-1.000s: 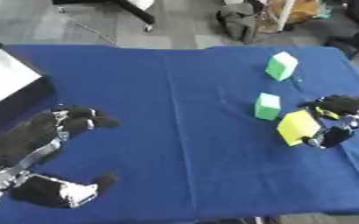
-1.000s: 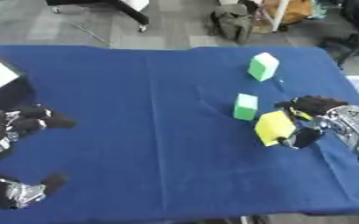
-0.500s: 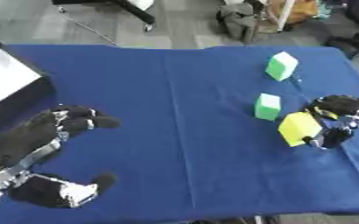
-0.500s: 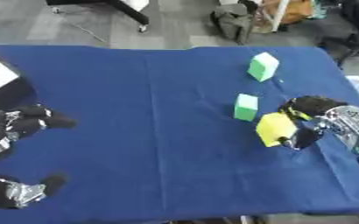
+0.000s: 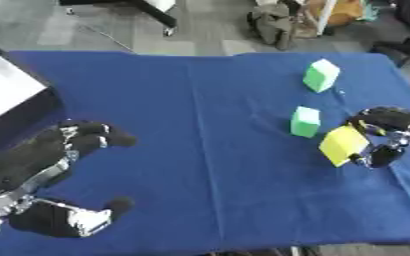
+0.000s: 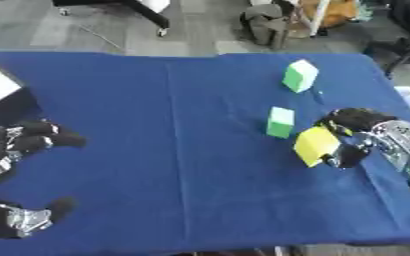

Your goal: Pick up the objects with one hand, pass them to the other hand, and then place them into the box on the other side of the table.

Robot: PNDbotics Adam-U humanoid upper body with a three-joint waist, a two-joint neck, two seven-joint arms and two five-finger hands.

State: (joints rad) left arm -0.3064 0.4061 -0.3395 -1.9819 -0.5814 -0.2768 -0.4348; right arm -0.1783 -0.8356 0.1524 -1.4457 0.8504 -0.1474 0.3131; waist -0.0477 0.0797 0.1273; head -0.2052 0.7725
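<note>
Blue table (image 5: pixel 208 150): right robot hand (image 6: pixel 355 135) grips yellow block (image 6: pixel 315 145).

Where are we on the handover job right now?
Nothing looks finished: no block shows in the part of the box in view at the left. In hand: the right hand is curled round the yellow block. Left: pass it to the left hand, box it, then both green blocks.

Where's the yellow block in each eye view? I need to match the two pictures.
Left eye view: the yellow block sits right of centre, near the table's right edge, in the right hand.
Right eye view: same block, slightly nearer the centre.
Shared landmark: the nearer green block, just up and left of it in both views.
</note>
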